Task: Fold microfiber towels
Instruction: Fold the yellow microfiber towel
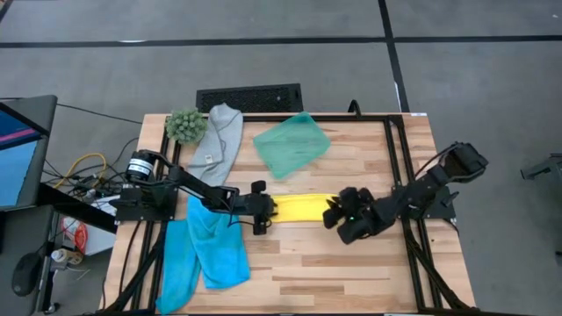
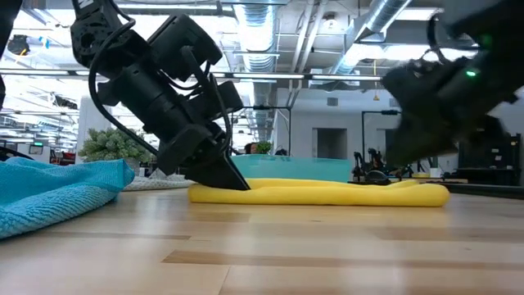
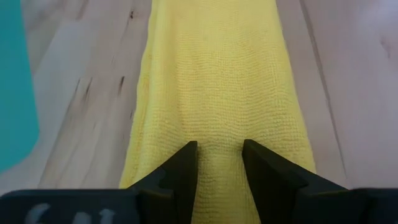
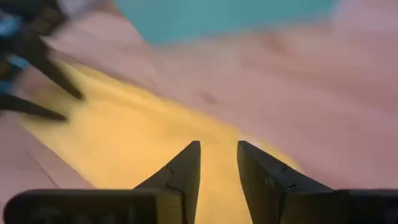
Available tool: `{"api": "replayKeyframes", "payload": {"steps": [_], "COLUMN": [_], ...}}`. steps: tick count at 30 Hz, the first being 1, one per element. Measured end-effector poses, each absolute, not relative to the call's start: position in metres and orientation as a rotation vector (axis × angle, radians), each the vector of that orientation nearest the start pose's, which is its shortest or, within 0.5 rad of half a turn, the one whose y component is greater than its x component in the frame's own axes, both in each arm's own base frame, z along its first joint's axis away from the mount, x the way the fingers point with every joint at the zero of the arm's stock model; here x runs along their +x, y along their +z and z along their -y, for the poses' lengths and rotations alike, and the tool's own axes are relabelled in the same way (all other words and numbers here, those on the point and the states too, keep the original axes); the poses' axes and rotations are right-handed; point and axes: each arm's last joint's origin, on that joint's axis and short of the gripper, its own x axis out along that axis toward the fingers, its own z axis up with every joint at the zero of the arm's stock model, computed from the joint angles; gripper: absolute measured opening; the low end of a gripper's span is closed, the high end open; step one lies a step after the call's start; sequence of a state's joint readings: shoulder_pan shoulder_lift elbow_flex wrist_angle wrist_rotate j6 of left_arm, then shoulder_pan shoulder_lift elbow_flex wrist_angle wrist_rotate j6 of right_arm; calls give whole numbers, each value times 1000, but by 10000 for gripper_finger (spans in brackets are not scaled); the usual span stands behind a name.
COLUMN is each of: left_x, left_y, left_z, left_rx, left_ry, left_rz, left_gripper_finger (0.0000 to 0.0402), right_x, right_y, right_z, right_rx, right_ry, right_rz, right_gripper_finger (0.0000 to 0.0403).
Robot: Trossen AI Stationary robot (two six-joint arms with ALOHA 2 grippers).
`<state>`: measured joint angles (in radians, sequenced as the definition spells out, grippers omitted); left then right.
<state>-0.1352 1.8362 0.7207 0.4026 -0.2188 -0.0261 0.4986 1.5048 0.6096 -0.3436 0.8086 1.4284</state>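
In the high view the yellow towel (image 1: 303,207) lies as a long narrow strip across the middle of the wooden surface (image 1: 351,272), with a claw at each end. The left arm reaches from the frame's left edge toward the centre, stretched low and nearly flat, and the left claw (image 1: 269,209) sits on the strip's left end. The low view shows that claw (image 2: 233,182) tilted steeply down, its tips pressed into the towel (image 2: 327,193) right at the surface. From the left wrist view, the two dark fingers (image 3: 180,171) stand part open over the yellow cloth (image 3: 217,81), which shows through the gap between them.

The right arm comes in from the right side of the high view, elbow bent, and the right claw (image 1: 335,213) hangs at the strip's right end. In the low view it is raised above the towel's right end, upper right of the frame. In the right wrist view its fingers (image 4: 183,171) stand slightly apart with the yellow cloth (image 4: 137,137) visible below the gap and nothing gripped between them.

Two blue towels (image 1: 206,250) lie crumpled at the lower left, a grey towel (image 1: 219,140) at the upper left beside a green plant ball (image 1: 184,125), and a teal tray (image 1: 291,145) at upper centre.
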Motion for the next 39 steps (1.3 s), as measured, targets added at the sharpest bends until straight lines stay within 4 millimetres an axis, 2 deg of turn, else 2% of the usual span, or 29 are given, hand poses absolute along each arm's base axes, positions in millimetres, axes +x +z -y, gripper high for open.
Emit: {"api": "replayKeyframes", "payload": {"steps": [5, 8, 12, 24, 27, 29, 39], "left_x": [322, 322, 322, 322, 322, 322, 323], "left_y": [102, 102, 103, 103, 103, 103, 104], "left_z": [38, 38, 38, 38, 38, 38, 38], "left_rx": [93, 90, 76, 76, 77, 77, 73], "left_ry": [94, 97, 104, 94, 93, 93, 92], "left_rz": [-699, -695, -692, -693, -694, -694, -680], "left_gripper_finger": [125, 125, 125, 125, 125, 125, 125], "right_x": [191, 190, 193, 224, 224, 222, 223], "right_y": [144, 151, 148, 114, 114, 118, 121], "right_z": [-93, -90, -86, -75, -73, -73, -71], "right_rx": [676, 757, 810, 856, 889, 917, 892], "right_ry": [-843, -814, -813, -864, -885, -878, -817], "right_rz": [-706, -752, -833, -872, -862, -869, -890], "right_gripper_finger": [188, 232, 269, 274, 256, 230, 26]}}
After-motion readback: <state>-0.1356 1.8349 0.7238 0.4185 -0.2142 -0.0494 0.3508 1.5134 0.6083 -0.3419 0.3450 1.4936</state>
